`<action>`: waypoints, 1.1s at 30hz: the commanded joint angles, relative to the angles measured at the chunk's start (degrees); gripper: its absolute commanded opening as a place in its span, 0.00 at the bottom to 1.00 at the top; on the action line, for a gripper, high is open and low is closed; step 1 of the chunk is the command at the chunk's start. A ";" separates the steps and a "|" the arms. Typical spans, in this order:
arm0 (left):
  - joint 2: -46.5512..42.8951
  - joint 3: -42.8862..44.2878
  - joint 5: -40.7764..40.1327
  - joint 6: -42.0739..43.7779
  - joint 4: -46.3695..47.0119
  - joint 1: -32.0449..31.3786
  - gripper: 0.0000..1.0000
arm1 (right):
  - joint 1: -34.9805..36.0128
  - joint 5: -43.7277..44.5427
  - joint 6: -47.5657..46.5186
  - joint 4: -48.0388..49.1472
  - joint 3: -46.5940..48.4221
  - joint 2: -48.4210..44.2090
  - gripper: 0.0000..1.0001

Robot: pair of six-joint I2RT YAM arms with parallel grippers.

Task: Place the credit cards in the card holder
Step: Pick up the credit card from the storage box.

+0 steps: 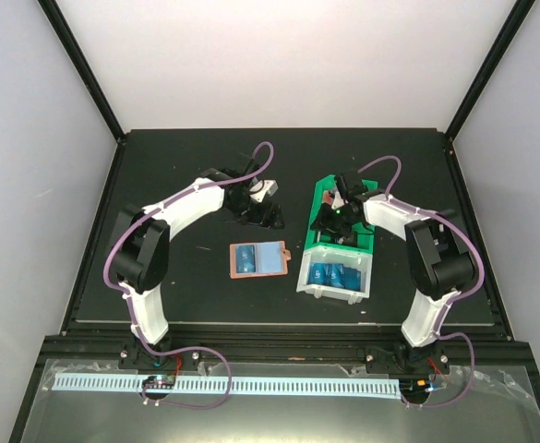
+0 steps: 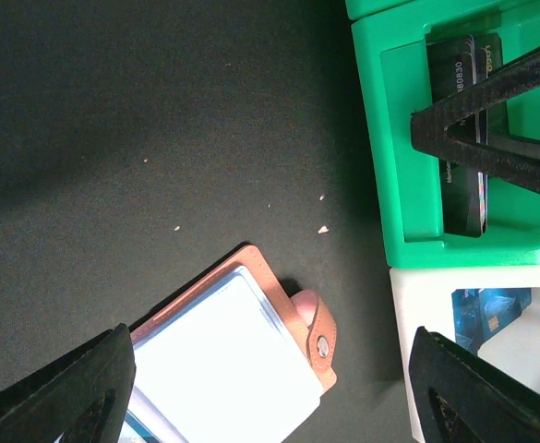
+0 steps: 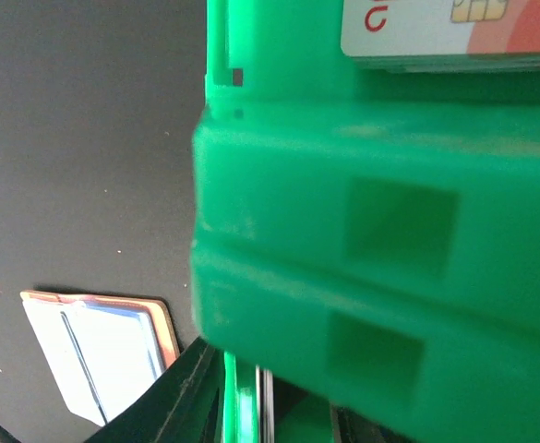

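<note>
The card holder [image 1: 257,259] lies open on the black mat, with a blue credit card [image 1: 244,258] in its left half. My left gripper [image 1: 262,210] hovers open above the holder's snap tab [image 2: 318,339]; its fingertips [image 2: 62,397] frame the card holder [image 2: 228,360] with nothing between them. More blue credit cards [image 1: 334,275] lie in the white bin [image 2: 428,309]. My right gripper [image 1: 336,219] reaches down into the green bin [image 1: 330,196]. Dark cards [image 2: 462,138] stand on edge there. Thin card edges and the bin wall [image 3: 362,231] show between the right gripper [image 3: 283,415] jaws; a grip is unclear.
The green bin and white bin [image 1: 308,281] sit joined to the right of the holder. A white and red chip card [image 3: 436,28] lies in the green bin's far part. Black mat [image 1: 177,286] borders the holder on its left and near sides.
</note>
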 commanded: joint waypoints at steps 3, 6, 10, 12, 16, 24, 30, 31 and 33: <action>-0.03 0.74 -0.51 -0.30 -0.86 -0.23 0.83 | 0.25 -1.28 1.37 -1.16 1.14 -2.47 0.32; 0.00 0.76 -0.59 -0.31 -0.81 -0.21 0.83 | 0.26 -1.17 1.59 -1.35 1.31 -2.54 0.30; -0.02 0.67 -0.75 -0.31 -0.88 -0.23 0.83 | 0.26 -1.19 1.77 -1.62 1.32 -2.76 0.27; -0.02 0.58 -0.73 -0.32 -0.90 -0.21 0.83 | 0.26 -1.17 1.87 -1.61 1.32 -2.95 0.26; 0.02 0.58 -0.75 -0.31 -0.89 -0.17 0.83 | 0.25 -1.60 2.05 -1.50 1.33 -3.31 0.26; 0.08 0.52 -0.76 -0.31 -0.81 -0.15 0.83 | 0.27 -2.81 2.29 -1.15 1.18 -3.76 0.24; 0.07 0.63 -0.78 -0.28 -0.85 -0.23 0.83 | 0.26 -2.73 2.41 -1.14 1.29 -3.94 0.21; 0.09 0.62 -0.76 -0.24 -0.85 -0.23 0.82 | 0.26 -2.69 2.39 -1.18 1.31 -3.90 0.21; 0.09 0.59 -0.81 -0.21 -0.79 -0.23 0.82 | 0.26 -2.61 2.28 -1.29 1.38 -3.94 0.18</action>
